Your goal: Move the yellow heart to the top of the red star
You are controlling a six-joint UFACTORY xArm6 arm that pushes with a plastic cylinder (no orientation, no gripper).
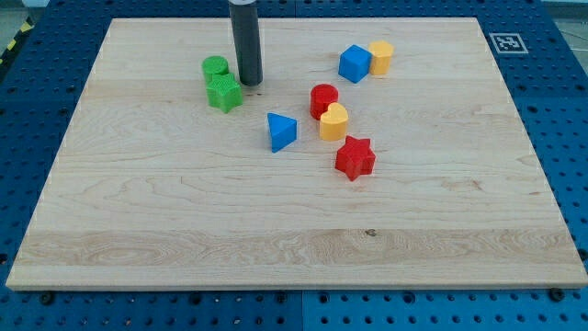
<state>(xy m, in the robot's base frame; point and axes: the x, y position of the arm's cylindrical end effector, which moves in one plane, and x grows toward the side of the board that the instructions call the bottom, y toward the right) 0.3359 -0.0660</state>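
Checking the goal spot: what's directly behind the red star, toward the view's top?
The yellow heart sits just above the red star, close, contact unclear. Behind the heart is a red cylinder, its lower part covered by the heart. My tip is far off, beside the green blocks.

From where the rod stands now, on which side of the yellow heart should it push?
Judging by the layout, my tip should meet the yellow heart on its upper-left flank. The red cylinder crowds that side, so approach from the view's left, nudging it toward the red star.
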